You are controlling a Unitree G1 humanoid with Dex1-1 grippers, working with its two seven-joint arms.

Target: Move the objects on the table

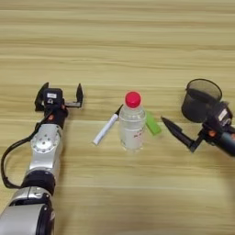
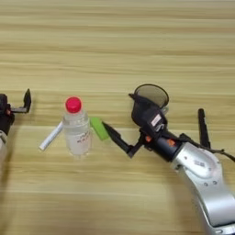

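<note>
Two end effectors in view. Right end effector (image 2: 123, 120) sits mid-frame, fingers spread wide: one finger tip just beside the green block (image 2: 99, 127), the other well to the right of the mesh cup (image 2: 149, 102). It pinches nothing. Left end effector (image 1: 59, 95) is at the left of the frame, fingers spread, empty, well apart from the items.

Item positions: bottle (image 1: 132, 122) upright at centre, marker (image 1: 106, 129) lying diagonally just left of it, block just right of it, cup upright further right.

Progress, my read: nothing is gripped or visibly relocated; every item is left to do. Right arm looks set to go for the bottle.

Room: table (image 1: 114, 41) is bare across the top half and along the bottom, no edges in frame. Tight spot is the bottle/marker/block cluster; a sweep at the block could tip the bottle.
</note>
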